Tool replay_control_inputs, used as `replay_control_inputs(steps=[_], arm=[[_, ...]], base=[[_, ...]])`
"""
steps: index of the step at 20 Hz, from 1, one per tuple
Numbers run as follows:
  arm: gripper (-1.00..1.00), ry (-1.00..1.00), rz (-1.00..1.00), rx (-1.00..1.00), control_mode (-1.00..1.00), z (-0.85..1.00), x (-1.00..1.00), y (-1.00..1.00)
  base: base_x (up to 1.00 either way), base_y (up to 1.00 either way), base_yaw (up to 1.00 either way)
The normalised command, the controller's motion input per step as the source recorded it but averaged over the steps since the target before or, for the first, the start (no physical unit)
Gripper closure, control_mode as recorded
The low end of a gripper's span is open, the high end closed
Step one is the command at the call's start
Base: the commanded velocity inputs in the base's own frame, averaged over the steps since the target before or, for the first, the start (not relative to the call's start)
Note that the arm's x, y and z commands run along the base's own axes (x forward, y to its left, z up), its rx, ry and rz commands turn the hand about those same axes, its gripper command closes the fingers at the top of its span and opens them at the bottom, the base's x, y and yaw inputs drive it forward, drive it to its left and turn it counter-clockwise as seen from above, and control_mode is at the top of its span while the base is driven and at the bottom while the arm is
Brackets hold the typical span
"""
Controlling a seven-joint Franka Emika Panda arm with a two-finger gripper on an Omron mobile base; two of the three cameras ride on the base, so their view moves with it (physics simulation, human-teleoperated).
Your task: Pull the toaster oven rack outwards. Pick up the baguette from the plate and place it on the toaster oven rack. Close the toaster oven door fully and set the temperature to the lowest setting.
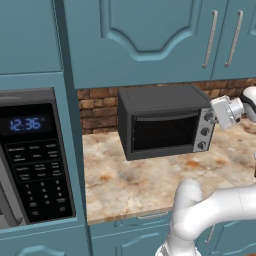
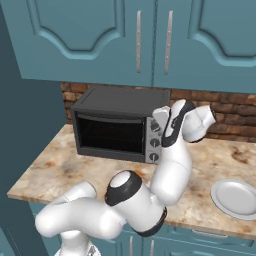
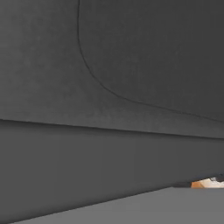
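Observation:
The toaster oven (image 1: 160, 122) (image 2: 117, 127) stands on the counter against the brick wall. Its toaster oven door (image 1: 162, 131) (image 2: 111, 134) is closed flat against the front. The toaster oven rack and the baguette are hidden. My gripper (image 1: 214, 115) (image 2: 159, 120) is pressed up to the top knob of the silver panel (image 1: 204, 131) (image 2: 154, 142), coming in from the right. Its fingers are covered by the hand, so their spread cannot be read. A dark grey oven surface (image 3: 109, 87) sits very close in the hand view. The white plate (image 2: 235, 198) lies bare on the counter at the right.
A black keypad microwave (image 1: 35, 155) with blue clock digits is built into the tall cabinet on the left. Teal upper cabinets (image 1: 150, 35) hang low over the oven. Marbled counter (image 1: 135, 185) spreads in front of the oven, and my own arm (image 2: 150, 195) bends over its front edge.

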Motion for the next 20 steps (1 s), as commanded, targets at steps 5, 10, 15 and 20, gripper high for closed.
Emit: replay_control_inputs(steps=[5,10,15,20], arm=[[1.00,-0.29,-0.02,-0.30,-1.00,0.19,0.43,0.28],[1.00,-0.39,-0.10,-0.32,-1.00,0.19,0.34,0.27],[1.00,-0.42,-0.13,-0.32,-1.00,0.23,0.35,0.29],[1.00,-0.47,-0.15,-0.33,-1.00,0.24,0.34,0.38]], base=[[0.00,0.00,0.00],[0.00,0.00,0.00],[0.00,0.00,0.00],[0.00,0.00,0.00]])
